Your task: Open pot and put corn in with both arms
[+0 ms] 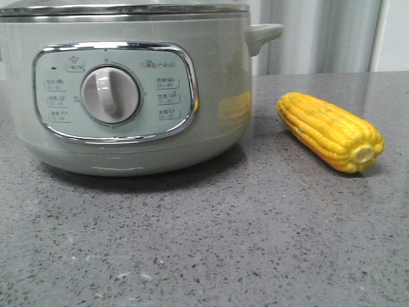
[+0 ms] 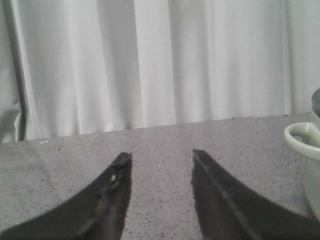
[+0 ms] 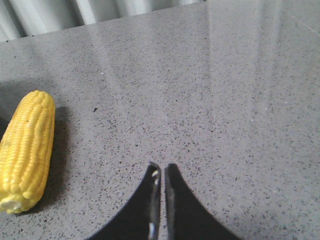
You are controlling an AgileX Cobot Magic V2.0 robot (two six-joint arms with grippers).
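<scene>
the pot (image 1: 128, 89) sits lid-on at the left of the grey table (image 1: 204, 243), and the much smaller corn (image 1: 330, 131) lies on its side just beside it to the right, apart from both grippers. the left gripper (image 2: 161, 156) hangs spread and empty near a pot handle (image 2: 301, 140), while the right gripper (image 3: 161, 167) is pinched nearly closed on nothing. the round cob will likely roll if nudged off-centre, and a lid caught by one edge could tilt and slip.

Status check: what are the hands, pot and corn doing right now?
Left hand open, empty. Right hand shut, empty. Pot lidded; corn on counter beside it. Nothing in the way.
</scene>
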